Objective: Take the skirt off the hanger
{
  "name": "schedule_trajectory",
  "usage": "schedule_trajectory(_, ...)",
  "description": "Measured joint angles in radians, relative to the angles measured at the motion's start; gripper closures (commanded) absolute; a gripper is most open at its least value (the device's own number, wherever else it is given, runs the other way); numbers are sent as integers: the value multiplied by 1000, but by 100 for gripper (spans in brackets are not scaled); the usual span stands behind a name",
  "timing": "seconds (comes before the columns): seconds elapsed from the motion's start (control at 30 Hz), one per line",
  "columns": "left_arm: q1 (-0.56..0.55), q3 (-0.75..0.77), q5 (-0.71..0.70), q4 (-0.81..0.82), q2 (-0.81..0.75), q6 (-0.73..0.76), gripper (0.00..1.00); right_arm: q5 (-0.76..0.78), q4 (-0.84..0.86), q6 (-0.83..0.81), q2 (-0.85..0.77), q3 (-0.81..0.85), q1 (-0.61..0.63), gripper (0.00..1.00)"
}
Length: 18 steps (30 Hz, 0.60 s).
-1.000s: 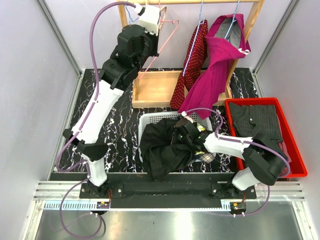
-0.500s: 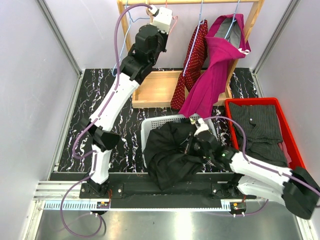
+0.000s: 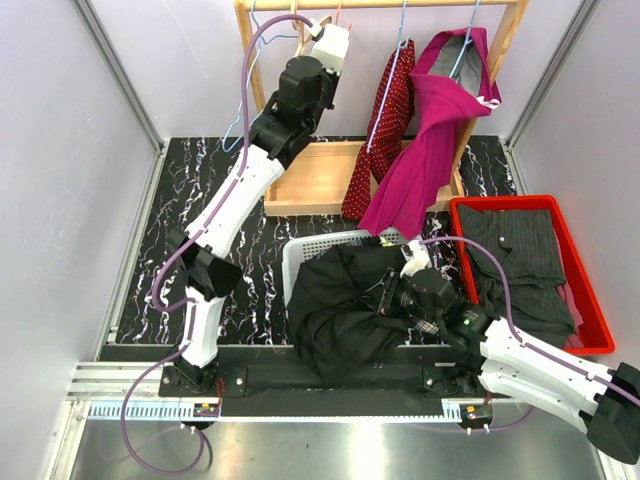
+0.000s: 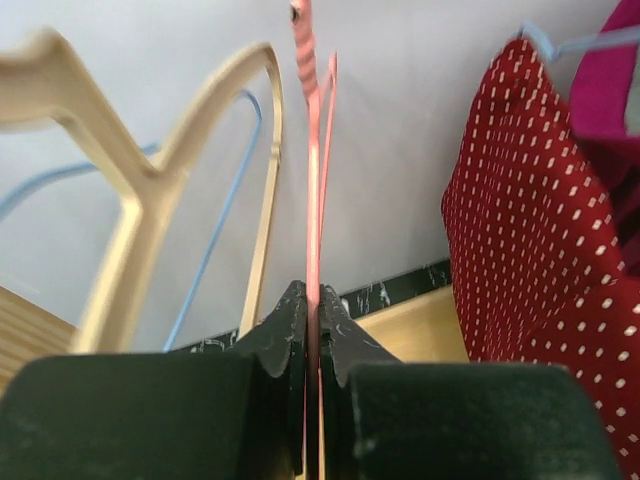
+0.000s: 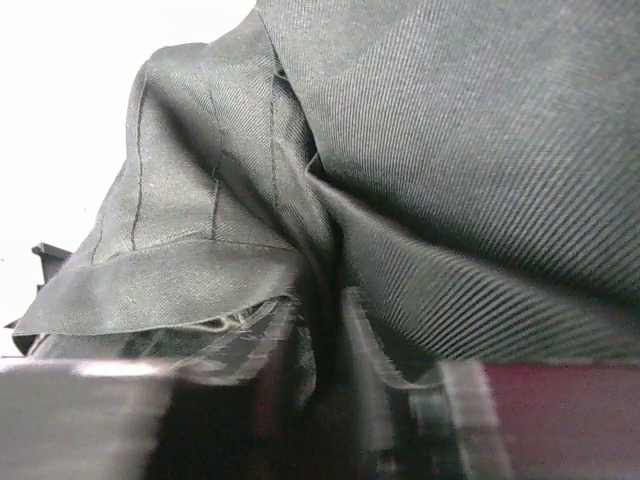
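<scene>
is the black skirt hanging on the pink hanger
No, the pink hanger in the left gripper is bare; the black skirt lies over the white basket.

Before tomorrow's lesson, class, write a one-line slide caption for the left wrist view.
Left gripper shut on a pink wire hanger, red polka-dot garment hanging to the right.

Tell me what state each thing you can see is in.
pink hanger: bare, pinched in the left gripper.
left gripper: shut on the pink hanger.
black skirt: off the hanger, heaped over the white basket.
right gripper: skirt fold between its jaws; grip unclear.
dotted red garment: hung on the rail.
magenta garment: hung on the rail.
red bin: holds a dark striped garment.
</scene>
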Motion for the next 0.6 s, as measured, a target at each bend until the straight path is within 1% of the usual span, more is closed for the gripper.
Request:
schedule_trajectory(0.03, 1, -15, 0, -2, 0, -1, 100, 2, -14, -6, 1, 10, 0, 45)
schedule_trajectory(0.07, 2, -25, 1, 2, 0, -3, 87, 7, -27, -17, 2, 23, 0, 39)
schedule_trajectory(0.1, 2, -31, 2, 9, 0, -4, 68, 11, -44, -31, 5, 42, 0, 31)
schedule_trajectory(0.13, 2, -34, 2, 9, -3, -7, 40, 19, -57, -45, 9, 62, 1, 25)
schedule_trajectory(0.17, 2, -39, 2, -1, -11, -8, 34, 29, -71, -59, 14, 85, 2, 22)
schedule_trajectory(0.27, 2, -54, 0, -37, -31, -16, 27, 58, -114, -99, 19, 157, 3, 18)
schedule_trajectory(0.37, 2, -69, -2, -64, -54, -25, 17, 85, -146, -134, 13, 218, 3, 17)
schedule_trajectory(0.4, 2, -74, -2, -72, -64, -26, 5, 95, -163, -146, 5, 238, 3, 17)
schedule_trajectory(0.43, 2, -80, -2, -77, -75, -28, 1, 106, -179, -160, -3, 258, 4, 17)
schedule_trajectory(0.6, -10, -107, 10, -97, -175, -55, 1, 145, -282, -222, -54, 385, 4, 12)
